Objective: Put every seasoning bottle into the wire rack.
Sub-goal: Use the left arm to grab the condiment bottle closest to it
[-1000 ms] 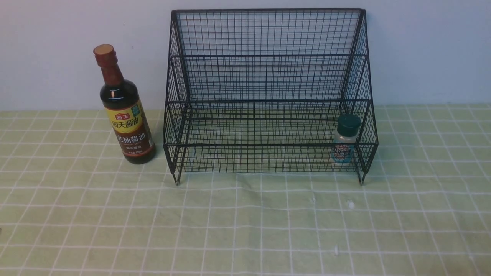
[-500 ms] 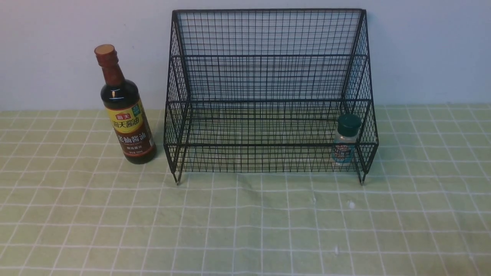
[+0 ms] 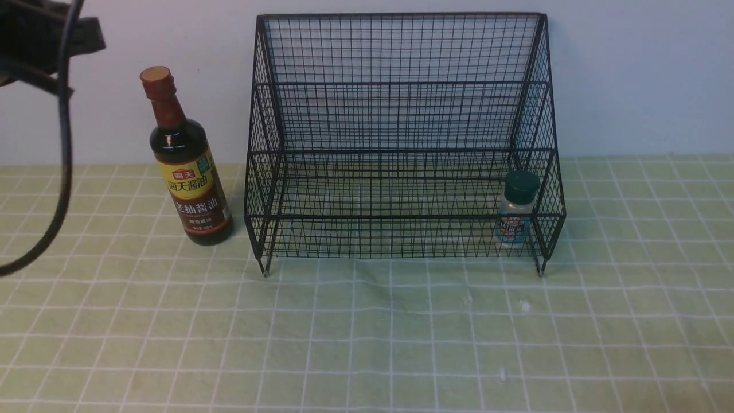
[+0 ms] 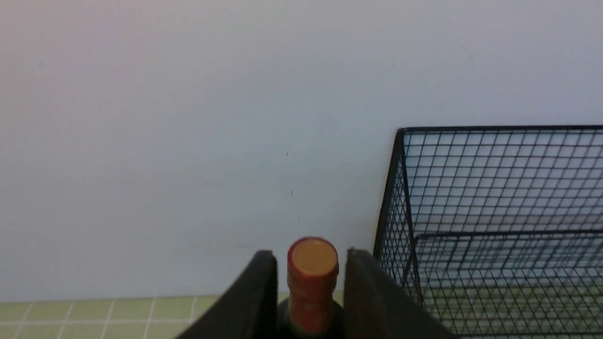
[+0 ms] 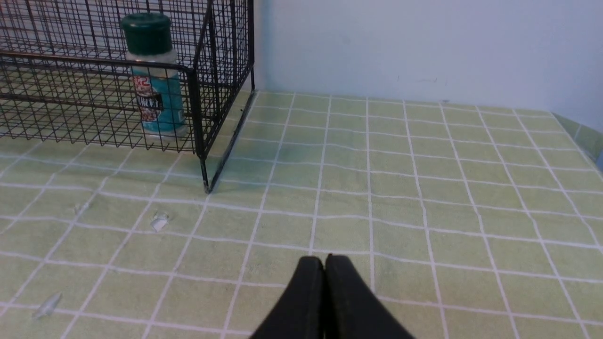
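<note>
The tall dark soy-sauce bottle [image 3: 189, 178] stands upright on the green checked cloth, just left of the black wire rack [image 3: 401, 218]. The small clear shaker [image 3: 516, 209] with a green cap stands inside the rack's lower tier at its right end, and also shows in the right wrist view [image 5: 155, 84]. My left gripper [image 4: 311, 258] is open. The bottle's red-brown cap [image 4: 312, 273] shows between its fingers with a gap on each side. In the front view my left arm [image 3: 51, 34] is at the upper left, apart from the bottle. My right gripper [image 5: 324, 259] is shut and empty above the cloth, right of the rack [image 5: 193, 103].
A black cable [image 3: 63, 143] hangs from my left arm at the far left. A white wall stands right behind the rack and bottle. Small white flecks [image 3: 524, 306] lie on the cloth in front of the rack. The table's right edge [image 5: 579, 132] shows in the right wrist view.
My left arm and its cable have come into the front view at the upper left. The bottle, shaker and rack have not moved.
</note>
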